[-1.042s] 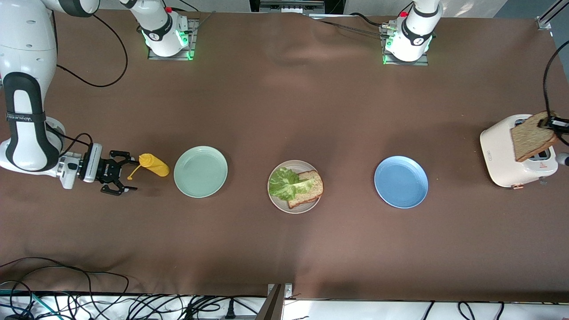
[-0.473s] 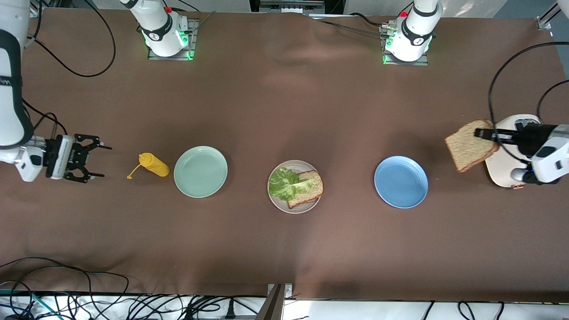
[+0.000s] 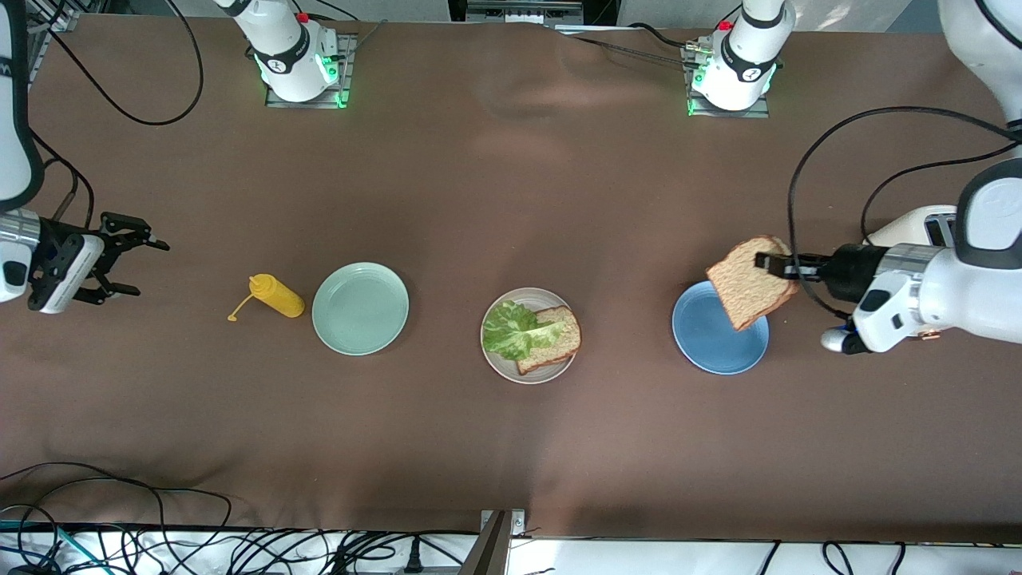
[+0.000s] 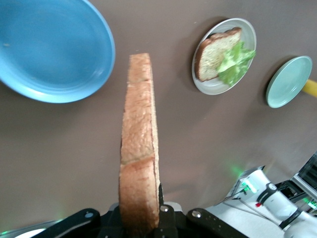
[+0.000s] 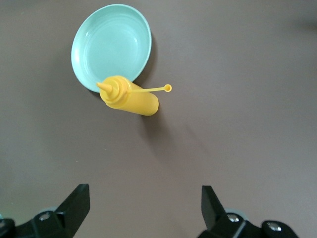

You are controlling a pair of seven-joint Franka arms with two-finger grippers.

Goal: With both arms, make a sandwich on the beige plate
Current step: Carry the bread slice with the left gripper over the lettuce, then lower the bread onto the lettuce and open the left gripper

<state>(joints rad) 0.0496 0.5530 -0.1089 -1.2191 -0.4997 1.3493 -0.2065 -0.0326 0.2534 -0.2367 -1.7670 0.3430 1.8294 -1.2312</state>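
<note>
Now the left gripper (image 3: 773,263) pinches a bread slice (image 3: 749,281) over the blue plate (image 3: 711,342), at the beige plate's (image 3: 503,362) three o'clock; there lettuce (image 3: 515,328) lies on bread (image 3: 557,342). The right gripper (image 3: 124,263) hangs spread at nine o'clock.

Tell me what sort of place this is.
Most likely a robotics lab bench set up as a mock kitchen: a brown cloth-covered table with two bolted-down arm bases, loose cables along its edge, and food props such as the beige plate with bread and lettuce.
</note>
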